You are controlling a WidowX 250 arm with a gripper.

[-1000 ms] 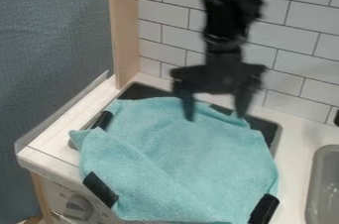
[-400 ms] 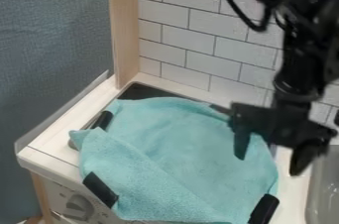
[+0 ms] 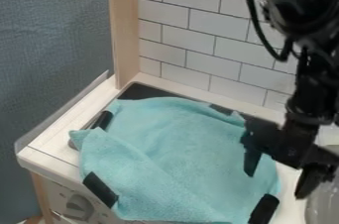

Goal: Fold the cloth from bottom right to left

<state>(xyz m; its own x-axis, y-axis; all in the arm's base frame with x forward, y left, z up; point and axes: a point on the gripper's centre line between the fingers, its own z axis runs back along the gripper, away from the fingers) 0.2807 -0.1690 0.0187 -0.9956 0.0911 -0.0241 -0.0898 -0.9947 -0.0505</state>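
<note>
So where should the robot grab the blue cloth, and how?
Probably by the cloth's bottom right edge, just above the black piece there, coming down from above. That edge is thin and soft enough to pinch, and the open gripper hangs over that side, one finger above the cloth and the other past its edge.

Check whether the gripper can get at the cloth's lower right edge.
Likely yes: the gripper hangs open by the cloth's right side, with nothing visible between, though a black piece sits near.
</note>
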